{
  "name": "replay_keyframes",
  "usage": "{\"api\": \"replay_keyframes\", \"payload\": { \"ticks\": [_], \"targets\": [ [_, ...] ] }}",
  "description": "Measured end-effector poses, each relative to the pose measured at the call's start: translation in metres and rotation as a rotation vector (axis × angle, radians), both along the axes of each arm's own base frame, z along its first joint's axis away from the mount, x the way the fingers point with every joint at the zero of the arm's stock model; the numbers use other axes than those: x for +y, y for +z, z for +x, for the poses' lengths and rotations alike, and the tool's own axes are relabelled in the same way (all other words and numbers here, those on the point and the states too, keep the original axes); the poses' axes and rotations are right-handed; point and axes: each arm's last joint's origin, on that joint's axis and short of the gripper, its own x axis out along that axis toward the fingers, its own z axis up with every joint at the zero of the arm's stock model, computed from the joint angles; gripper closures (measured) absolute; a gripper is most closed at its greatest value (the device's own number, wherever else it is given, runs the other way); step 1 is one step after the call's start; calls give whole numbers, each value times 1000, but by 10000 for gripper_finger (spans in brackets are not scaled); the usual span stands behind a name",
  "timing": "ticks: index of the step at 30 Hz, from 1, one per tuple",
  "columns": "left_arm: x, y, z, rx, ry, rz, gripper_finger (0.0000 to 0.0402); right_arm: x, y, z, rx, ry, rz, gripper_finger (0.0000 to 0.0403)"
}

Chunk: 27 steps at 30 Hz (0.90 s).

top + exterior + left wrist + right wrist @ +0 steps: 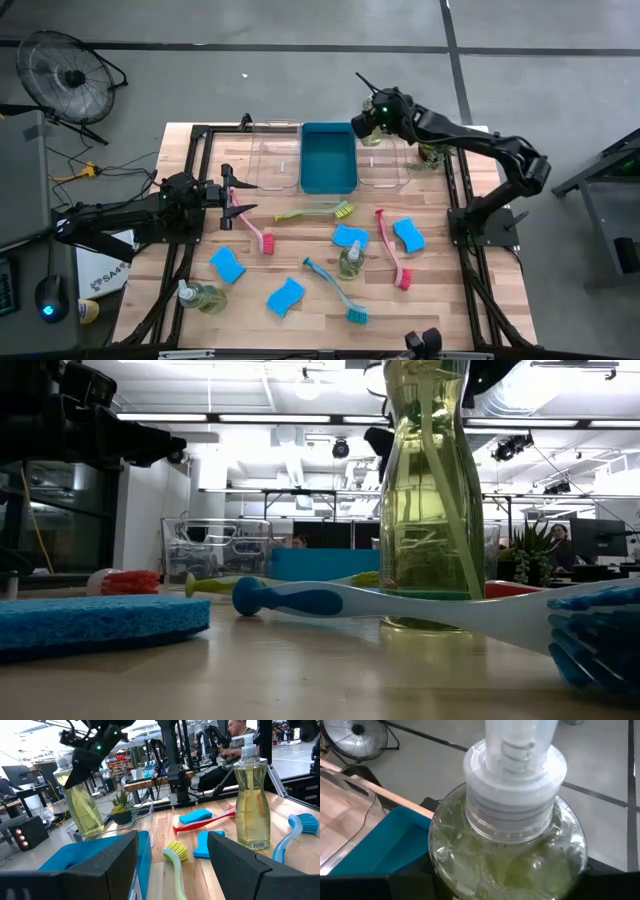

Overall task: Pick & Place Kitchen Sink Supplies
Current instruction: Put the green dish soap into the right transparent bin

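Observation:
My right gripper (372, 118) is at the table's far edge, shut on a clear pump bottle of yellowish liquid (80, 805) above the right clear tray (388, 172). My left gripper (235, 193) is open, its fingers (235, 865) wide apart, over the handle end of a pink brush (252, 228); I see no touch. Lying on the table are a yellow-green brush (315, 211), a red brush (392, 252), a teal brush (335, 290) and several blue sponges (228, 265). Two more bottles stand upright (200, 295) (352, 260). My right gripper pinches the pump bottle's upper body (445, 850), just below the white collar, with one finger on each side. It comes from above, slanting down. The bottle is lifted clear and hangs slightly tilted over the clear tray.
A blue bin (328, 158) sits between two clear trays at the far edge, the left one (275, 160) bare. A small plant (432, 155) stands by the right arm. A fan (65, 75) is on the floor beyond the table. People sit in the room behind.

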Motion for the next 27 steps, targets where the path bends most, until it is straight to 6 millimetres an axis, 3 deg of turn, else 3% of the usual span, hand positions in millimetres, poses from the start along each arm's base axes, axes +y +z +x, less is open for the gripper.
{"api": "replay_keyframes", "payload": {
  "ticks": [11,27],
  "targets": [
    [0,0,0,0,0,0,168,-7,-33,-6,-18,-56,-11,185],
    [0,0,0,2,0,0,168,-5,-57,-11,-67,-49,-63,185]
  ]
}}
